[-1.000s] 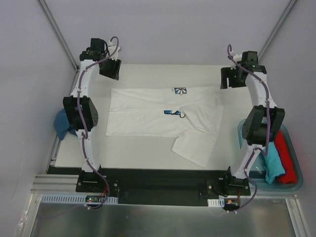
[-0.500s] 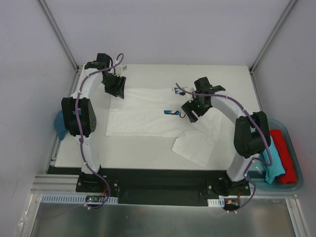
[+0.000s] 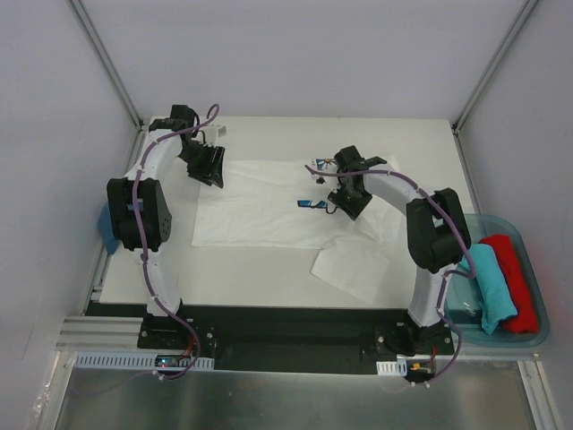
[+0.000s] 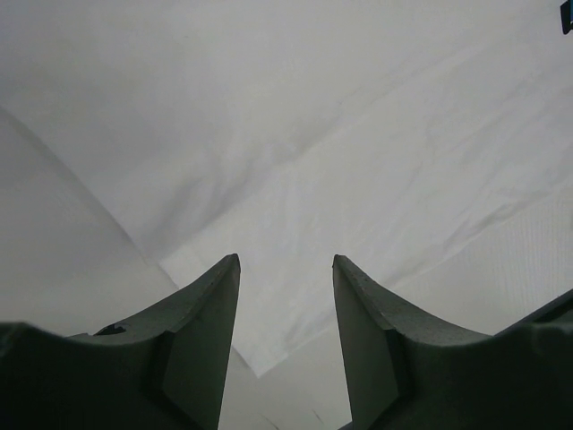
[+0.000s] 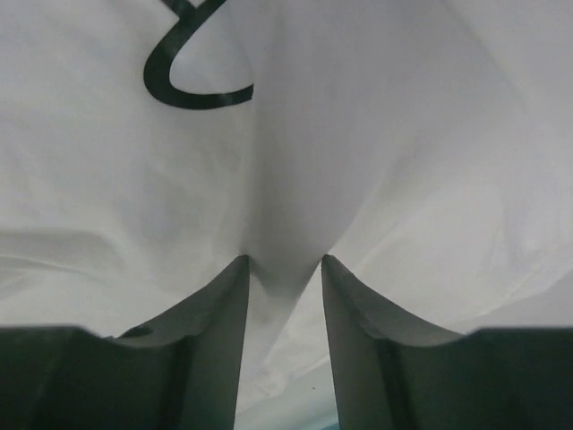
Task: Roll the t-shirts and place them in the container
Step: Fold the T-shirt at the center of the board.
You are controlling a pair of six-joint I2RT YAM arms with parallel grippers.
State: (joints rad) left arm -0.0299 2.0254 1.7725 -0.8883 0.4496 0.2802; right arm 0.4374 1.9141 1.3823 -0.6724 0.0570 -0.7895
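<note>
A white t-shirt lies spread flat on the table, with a small blue logo at its far edge and a blue neck label near the middle. My right gripper presses down on it just right of the label. In the right wrist view, that gripper is closing on a raised fold of white cloth between its tips. My left gripper hovers over the shirt's far left corner. In the left wrist view, this gripper is open above the hem, holding nothing.
A blue-green bin stands at the right edge and holds a rolled teal shirt and a rolled red shirt. A blue shirt lies off the table's left side, behind the left arm. One white sleeve juts toward the near edge.
The right arm swung in from the far right corner onto the middle of the white shirt, and its jaws narrowed on a fold. The left gripper shifted slightly over the shirt's corner.
</note>
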